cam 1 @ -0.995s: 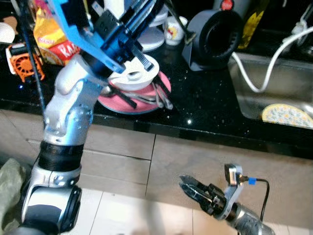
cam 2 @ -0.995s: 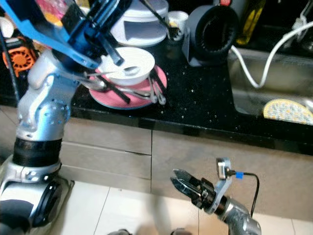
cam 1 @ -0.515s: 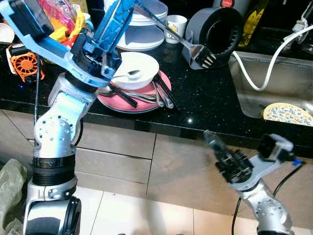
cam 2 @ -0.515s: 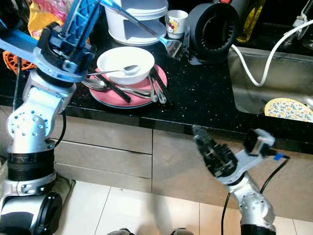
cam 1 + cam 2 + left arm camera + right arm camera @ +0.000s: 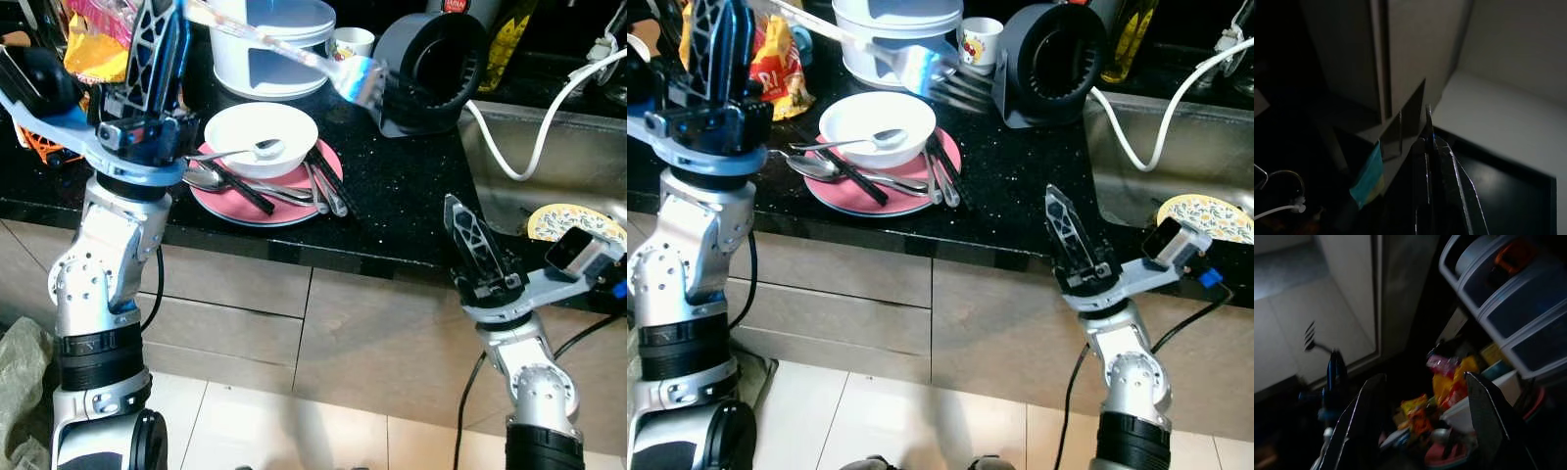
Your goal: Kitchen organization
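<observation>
My left gripper (image 5: 157, 29) is raised above the counter's left end, shut on the handle of a fork (image 5: 358, 80). The fork slants out over the counter, its blurred tines near the black round appliance (image 5: 431, 59). In the left wrist view the fingers (image 5: 1426, 147) are pressed together. A pink plate (image 5: 284, 212) holds a white bowl (image 5: 263, 132) with a spoon (image 5: 235, 152) in it, and more cutlery (image 5: 323, 186) lies beside the bowl. My right gripper (image 5: 458, 217) stands upright in front of the counter edge, open and holding nothing, its fingers (image 5: 1484, 416) wide apart.
A white lidded container (image 5: 269, 39) and a mug (image 5: 350, 41) stand at the back. Snack bags (image 5: 93, 54) lie at the far left. At the right, the sink (image 5: 549, 171) holds a patterned plate (image 5: 573, 223), with a white hose (image 5: 519, 162) hanging in. Cabinet fronts (image 5: 372, 333) are below.
My left arm swung leftward and turned, keeping the fork high over the counter. My right arm rose from just below the counter edge to counter-edge height and turned upright.
</observation>
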`<state>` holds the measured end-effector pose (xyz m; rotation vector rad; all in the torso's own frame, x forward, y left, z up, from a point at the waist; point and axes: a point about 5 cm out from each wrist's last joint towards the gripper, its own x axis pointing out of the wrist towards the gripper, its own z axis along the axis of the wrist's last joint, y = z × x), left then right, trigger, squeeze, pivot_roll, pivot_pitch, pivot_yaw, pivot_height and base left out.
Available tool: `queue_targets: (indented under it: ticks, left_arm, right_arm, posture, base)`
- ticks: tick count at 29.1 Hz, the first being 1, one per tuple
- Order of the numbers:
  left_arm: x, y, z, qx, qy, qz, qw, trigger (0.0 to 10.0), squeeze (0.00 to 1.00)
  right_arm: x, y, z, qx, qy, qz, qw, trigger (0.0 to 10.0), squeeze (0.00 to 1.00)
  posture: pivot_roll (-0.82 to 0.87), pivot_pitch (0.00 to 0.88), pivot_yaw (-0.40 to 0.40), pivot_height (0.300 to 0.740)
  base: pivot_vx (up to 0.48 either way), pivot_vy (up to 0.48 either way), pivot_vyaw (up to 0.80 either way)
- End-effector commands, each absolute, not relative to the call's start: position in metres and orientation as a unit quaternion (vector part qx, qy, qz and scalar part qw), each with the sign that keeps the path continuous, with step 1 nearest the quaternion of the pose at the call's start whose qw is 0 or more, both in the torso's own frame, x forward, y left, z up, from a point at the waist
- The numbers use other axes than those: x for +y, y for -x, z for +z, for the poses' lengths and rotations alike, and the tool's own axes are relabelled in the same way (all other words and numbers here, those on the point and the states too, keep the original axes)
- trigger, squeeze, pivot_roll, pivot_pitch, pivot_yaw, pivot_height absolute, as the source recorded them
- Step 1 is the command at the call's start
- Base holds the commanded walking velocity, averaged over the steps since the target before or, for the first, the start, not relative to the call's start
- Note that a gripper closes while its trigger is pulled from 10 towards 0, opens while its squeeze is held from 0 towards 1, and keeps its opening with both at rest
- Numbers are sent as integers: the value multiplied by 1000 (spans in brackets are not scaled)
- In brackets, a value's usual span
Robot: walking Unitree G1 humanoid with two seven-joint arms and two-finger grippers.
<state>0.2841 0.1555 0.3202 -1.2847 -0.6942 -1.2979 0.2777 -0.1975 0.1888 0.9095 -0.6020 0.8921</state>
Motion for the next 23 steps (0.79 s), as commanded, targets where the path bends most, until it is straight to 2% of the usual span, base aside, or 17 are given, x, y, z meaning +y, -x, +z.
queue_targets:
  ticks: [1,3,4,5,7,12,19,23]
  left_arm:
    - [155,-288,312,-286,571,-535,554,10000,0]
    - [150,-300,302,-280,595,-487,575,10000,0]
    - [150,-300,302,-280,595,-487,575,10000,0]
    - [145,-307,299,-275,597,-467,591,10000,0]
    - [142,-309,298,-272,598,-461,596,10000,0]
    - [110,-318,299,-250,585,-437,636,10000,0]
    - [92,-313,297,-237,583,-452,632,10000,0]
    - [89,-313,293,-231,582,-451,636,10000,0]
  right_arm:
    - [-194,-279,197,-287,-411,406,764,10000,0]
    - [-180,-280,209,-293,-407,414,760,10000,0]
    - [-180,-280,209,-293,-407,414,760,10000,0]
    - [-172,-282,215,-292,-403,414,762,10000,0]
    - [-169,-283,218,-292,-402,413,763,10000,0]
    - [-139,-288,230,-263,-360,434,783,10000,0]
    - [-117,-285,240,-255,-366,449,774,10000,0]
    - [-115,-286,242,-254,-373,443,775,10000,0]
  posture:
    - [-26,119,-3,740]
    - [-26,121,-3,740]
    - [-26,121,-3,740]
    - [-26,121,-2,740]
    - [-29,121,-3,740]
    - [-32,122,-1,740]
    - [-36,121,-1,740]
    - [-42,122,1,740]
  base:
    - [0,0,0]
    - [0,0,0]
    - [0,0,0]
    - [0,0,0]
    - [0,0,0]
    - [0,0,0]
    - [0,0,0]
    - [0,0,0]
